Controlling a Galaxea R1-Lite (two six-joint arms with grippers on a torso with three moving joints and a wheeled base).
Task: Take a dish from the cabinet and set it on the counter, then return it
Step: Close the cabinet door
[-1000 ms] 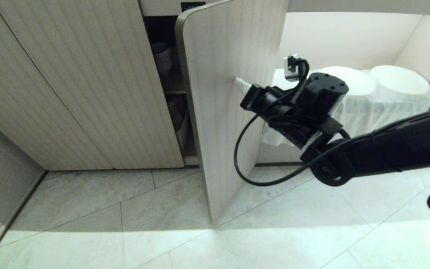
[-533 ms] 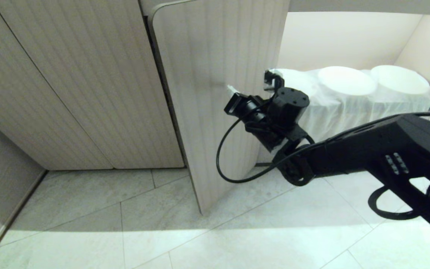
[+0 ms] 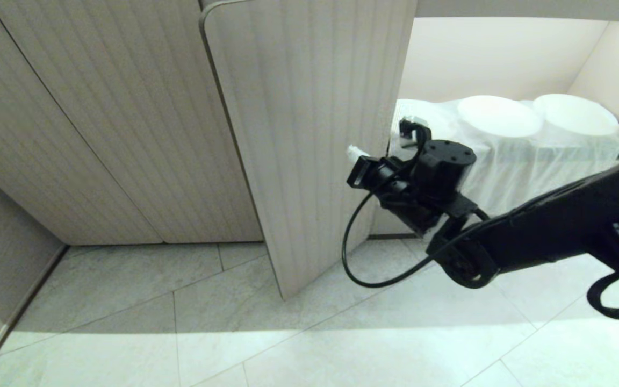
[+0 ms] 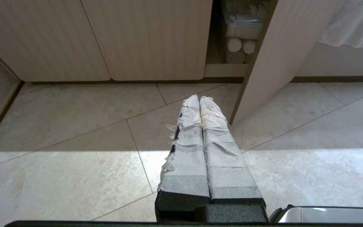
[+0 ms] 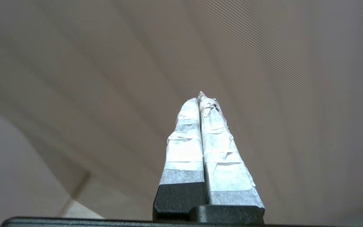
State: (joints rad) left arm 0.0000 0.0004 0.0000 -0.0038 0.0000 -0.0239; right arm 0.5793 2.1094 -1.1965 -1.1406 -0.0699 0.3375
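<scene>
- I see my right gripper (image 3: 353, 153) with its 2 taped fingers clenched together, nothing between them, the tips at or just off the ribbed outer face of the cabinet (image 3: 127, 123) door (image 3: 315, 134); I cannot tell whether they touch.
- In the right wrist view the fingertips (image 5: 200, 101) point straight at the door's ribbed panel (image 5: 263, 78), which fills most of that view.
- The door stands ajar, its near edge swung out over the tiled floor (image 3: 180, 322).
- My left gripper (image 4: 199, 100) hangs low over the floor (image 4: 58, 132), clenched and empty, aimed toward the gap behind the door (image 4: 279, 56).
- In that gap I see only containers (image 4: 243, 25) on a shelf; the dish is not visible to me in any view.
- To the right, white discs (image 3: 535, 121) sit under a white cloth in a bright niche.
</scene>
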